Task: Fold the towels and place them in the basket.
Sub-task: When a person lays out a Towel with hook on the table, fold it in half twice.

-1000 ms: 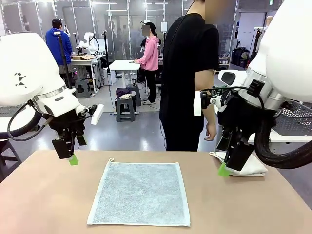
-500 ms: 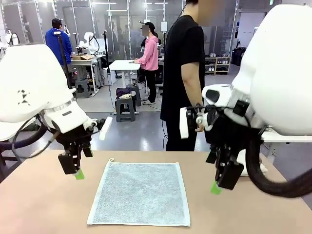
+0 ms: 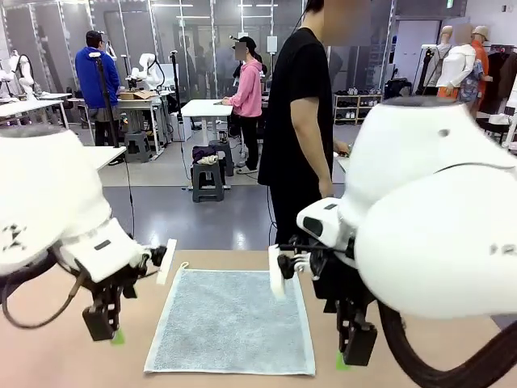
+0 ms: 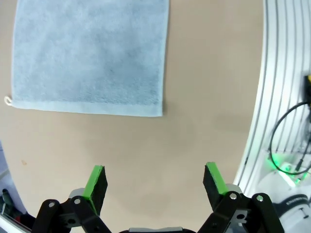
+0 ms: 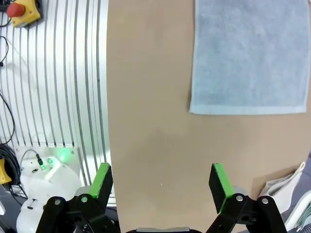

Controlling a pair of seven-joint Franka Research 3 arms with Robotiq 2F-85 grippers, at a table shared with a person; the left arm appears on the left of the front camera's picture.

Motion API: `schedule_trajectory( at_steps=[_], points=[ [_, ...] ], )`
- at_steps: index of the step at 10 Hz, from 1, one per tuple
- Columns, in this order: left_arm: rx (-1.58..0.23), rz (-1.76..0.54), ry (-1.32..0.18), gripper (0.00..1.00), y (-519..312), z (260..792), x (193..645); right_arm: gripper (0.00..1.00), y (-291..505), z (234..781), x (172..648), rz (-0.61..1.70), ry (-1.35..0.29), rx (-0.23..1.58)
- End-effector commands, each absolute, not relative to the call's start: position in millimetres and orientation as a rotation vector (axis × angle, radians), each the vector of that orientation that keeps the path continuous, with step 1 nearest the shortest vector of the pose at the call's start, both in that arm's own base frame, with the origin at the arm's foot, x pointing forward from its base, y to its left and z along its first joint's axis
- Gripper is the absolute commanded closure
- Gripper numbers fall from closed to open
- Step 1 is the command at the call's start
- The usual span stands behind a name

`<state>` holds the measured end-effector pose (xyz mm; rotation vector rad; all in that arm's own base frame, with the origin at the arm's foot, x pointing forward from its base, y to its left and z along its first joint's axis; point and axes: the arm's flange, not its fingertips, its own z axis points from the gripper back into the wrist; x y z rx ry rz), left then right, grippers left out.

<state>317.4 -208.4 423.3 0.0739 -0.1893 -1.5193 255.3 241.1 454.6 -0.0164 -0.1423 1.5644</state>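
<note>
Right, both arms are low at the near edge: left gripper [image 3: 115, 335] at the towel's eight o'clock, right gripper [image 3: 346, 361] at its four. Jaws are spread wide on both, with nothing in either. The pale blue square terry towel [image 3: 233, 319] lies flat mid-table on the smooth tan tabletop [image 3: 56, 356]. Your step, I'd say, is pinching the two near corners — each wrist view shows one around twelve to one o'clock ahead. Slide a finger under the stitched hem and lift evenly — that nubby, limp pile will likely bunch if dragged.
</note>
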Motion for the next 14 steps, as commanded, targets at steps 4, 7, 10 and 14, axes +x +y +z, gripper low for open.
schedule_trajectory(
  at_steps=[4, 7, 10, 14],
  points=[
    [0.129, -1.462, -0.16, 0.0, -208, 378, 311, 0.0, 260, 384, 256, 1.444, -0.152, -0.063],
    [0.09, -1.505, -0.151, 0.0, -208, 360, 315, 0.0, 254, 357, 255, 1.429, -0.122, -0.071],
    [0.067, -1.523, -0.145, 0.0, -206, 351, 321, 0.0, 247, 346, 258, 1.455, -0.127, -0.049],
    [0.074, -1.501, -0.113, 0.0, -219, 363, 335, 0.0, 280, 370, 283, 1.449, -0.092, -0.038]
  ],
)
